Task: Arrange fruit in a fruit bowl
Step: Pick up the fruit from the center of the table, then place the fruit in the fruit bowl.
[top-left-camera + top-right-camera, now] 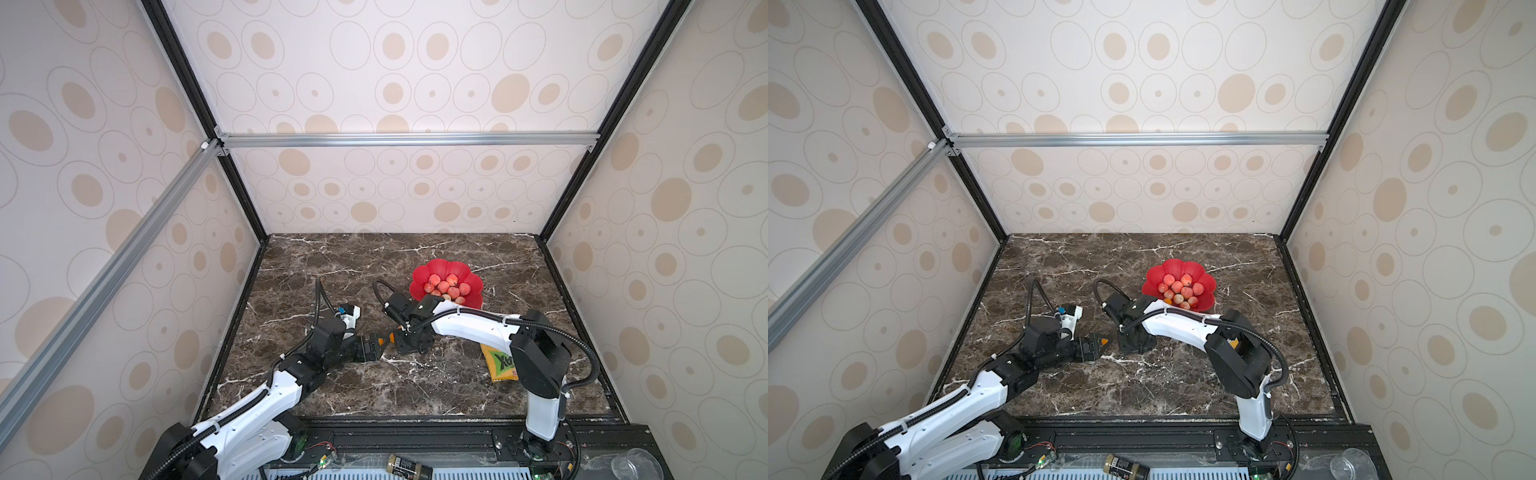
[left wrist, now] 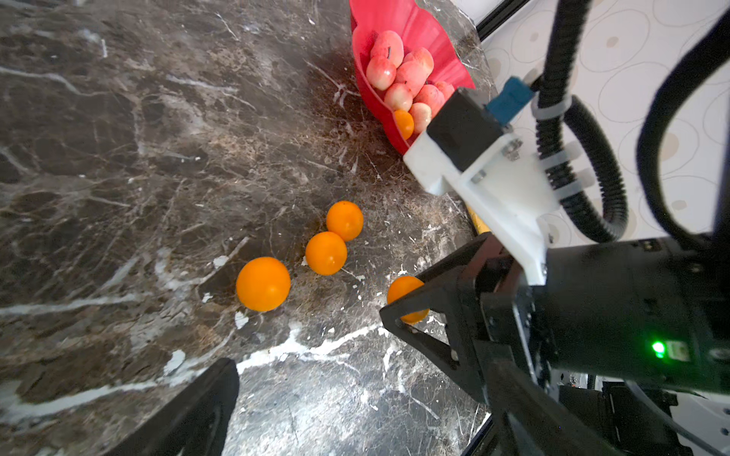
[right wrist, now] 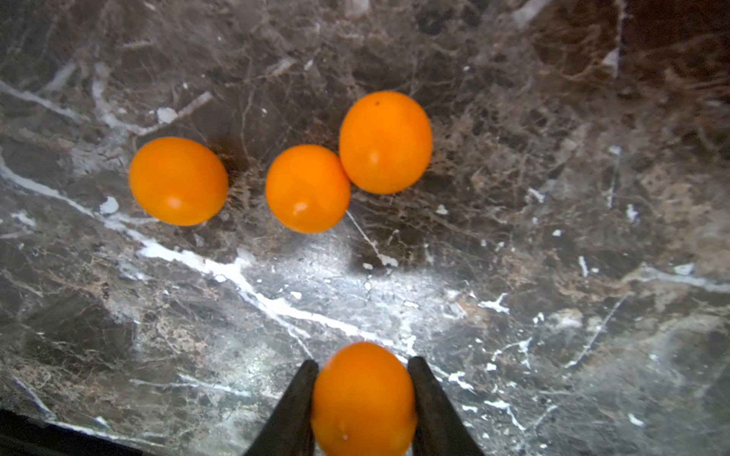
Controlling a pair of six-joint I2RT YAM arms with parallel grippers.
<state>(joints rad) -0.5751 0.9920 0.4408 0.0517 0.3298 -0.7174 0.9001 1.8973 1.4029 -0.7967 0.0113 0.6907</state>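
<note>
1. The right gripper [image 3: 363, 365] pinches a tangerine [image 3: 363, 402], one finger on each flank and the jaws partly closed around it. Whether the fruit has left the marble table [image 3: 553, 237] I cannot tell.
2. The grip looks centred, but the skin is smooth and round, so I would keep the pressure steady. Lift straight up before travelling, because three loose tangerines [image 3: 307, 188] lie just ahead, two of them touching, and a sideways sweep would likely set them rolling.
3. The left gripper [image 1: 376, 345] hangs empty close beside the right one, jaws spread wide. It is best kept clear so the two do not clash.
4. The fruit bowl [image 2: 414, 23] stands beyond the loose fruit, near but apart. It holds a heap of pink-red fruit [image 2: 411, 75] and one tangerine at its near edge [image 2: 403, 124]. Set the held one into a low gap rather than dropping it on the heap, where it could bounce out.
5. In both top views the right arm hides the pinched fruit and parts of the loose ones and the bowl's near rim.
6. The bowl's centre is buried under fruit, and the snack bag [image 1: 498, 365] is half hidden behind that arm.
</note>
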